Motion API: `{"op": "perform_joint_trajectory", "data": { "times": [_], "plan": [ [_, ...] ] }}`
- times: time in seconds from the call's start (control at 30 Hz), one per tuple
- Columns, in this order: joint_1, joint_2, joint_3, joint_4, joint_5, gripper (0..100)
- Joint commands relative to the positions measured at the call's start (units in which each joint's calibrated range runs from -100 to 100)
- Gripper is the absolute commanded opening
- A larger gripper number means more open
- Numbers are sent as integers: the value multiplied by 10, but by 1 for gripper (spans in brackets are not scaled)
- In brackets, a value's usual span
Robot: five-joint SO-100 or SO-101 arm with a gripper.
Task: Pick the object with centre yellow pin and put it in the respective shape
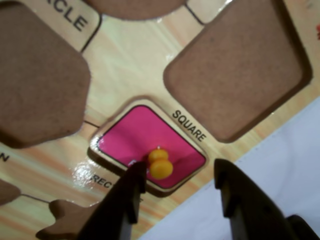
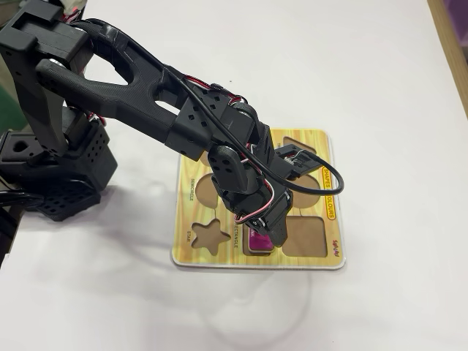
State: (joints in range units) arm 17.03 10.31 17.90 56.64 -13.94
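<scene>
A pink rectangle piece (image 1: 145,137) with a yellow pin (image 1: 161,164) at its centre lies flat in the rectangle recess of the wooden shape board (image 1: 130,55). My gripper (image 1: 180,175) is open and empty just above it. The dark left finger (image 1: 131,192) sits right beside the pin, and the right finger (image 1: 240,200) hangs over the white table past the board's edge. In the fixed view the gripper (image 2: 267,232) points down at the board's near edge (image 2: 219,257), and only a strip of the pink piece (image 2: 257,241) shows under it.
The empty square recess (image 1: 240,70) lies next to the pink piece, a large empty recess (image 1: 35,75) lies to the left, and a star recess (image 1: 65,215) is at the bottom left. The white table (image 2: 380,88) surrounds the board. The arm's base (image 2: 51,168) stands at the left.
</scene>
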Motion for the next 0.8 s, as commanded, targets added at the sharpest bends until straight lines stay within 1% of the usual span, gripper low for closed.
{"op": "perform_joint_trajectory", "data": {
  "times": [0.0,0.17,0.43,0.47,0.6,0.77],
  "plan": [
    [-1,-13,3,3,5,16],
    [2,-18,20,3,4,16],
    [-6,-123,35,3,0,16],
    [-6,-142,48,3,-12,16],
    [-15,-217,120,1,-93,16],
    [-60,-303,179,-6,-156,16]
  ]
}}
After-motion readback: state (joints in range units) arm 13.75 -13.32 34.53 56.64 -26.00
